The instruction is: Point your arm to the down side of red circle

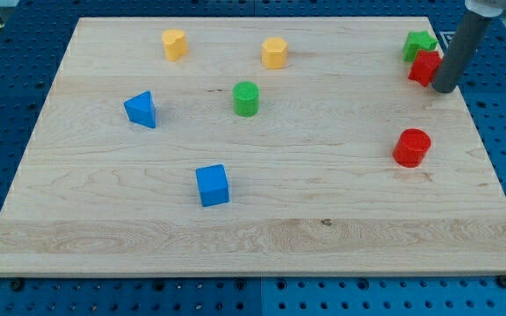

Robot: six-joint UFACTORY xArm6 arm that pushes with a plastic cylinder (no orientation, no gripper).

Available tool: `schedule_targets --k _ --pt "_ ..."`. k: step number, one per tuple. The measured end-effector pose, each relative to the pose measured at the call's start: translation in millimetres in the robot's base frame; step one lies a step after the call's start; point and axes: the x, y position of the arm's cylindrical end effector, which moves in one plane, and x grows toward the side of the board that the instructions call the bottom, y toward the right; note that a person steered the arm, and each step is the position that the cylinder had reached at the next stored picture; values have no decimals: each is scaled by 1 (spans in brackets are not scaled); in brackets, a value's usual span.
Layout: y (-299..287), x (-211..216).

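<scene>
The red circle [412, 147] is a short red cylinder at the view's right, about halfway down the wooden board [253, 228]. My rod comes in from the view's top right corner. My tip [444, 89] rests on the board just right of a red star-shaped block [425, 67]. The tip is above and slightly right of the red circle, well apart from it.
A green star block [419, 44] sits just above the red star. A green cylinder [246, 98] is mid-board. Two yellow blocks [175, 43] [274, 53] lie near the top. A blue triangle [140, 109] and a blue cube [212, 185] are at the left and lower centre.
</scene>
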Motion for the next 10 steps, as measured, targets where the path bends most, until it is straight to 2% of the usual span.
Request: schedule_targets --k 6,8,10 --pt "0 176" --pt "-70 182" --pt "-77 176"
